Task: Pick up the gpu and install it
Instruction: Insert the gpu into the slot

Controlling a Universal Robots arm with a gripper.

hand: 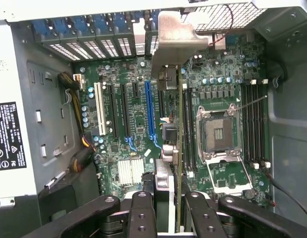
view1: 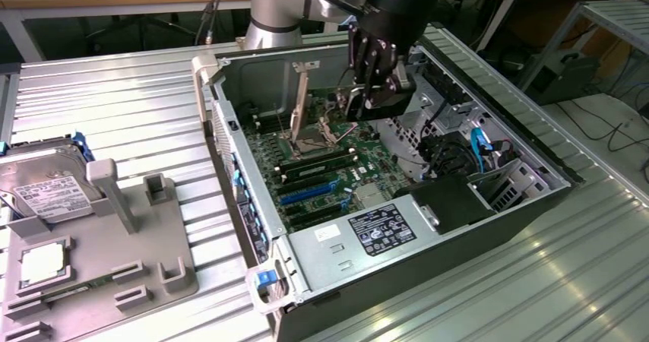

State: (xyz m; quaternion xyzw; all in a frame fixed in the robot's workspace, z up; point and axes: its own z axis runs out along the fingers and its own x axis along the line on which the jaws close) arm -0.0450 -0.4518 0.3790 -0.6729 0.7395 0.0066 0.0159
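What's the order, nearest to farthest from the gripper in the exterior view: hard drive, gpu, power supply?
1. gpu, clamped in the gripper.
2. power supply, with the black label.
3. hard drive, far at the exterior view's left.

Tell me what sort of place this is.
Probably a robotics lab set up for computer assembly: a robot arm reaches into an open PC case on a ribbed metal table, and a hard drive sits in a grey fixture beside it.
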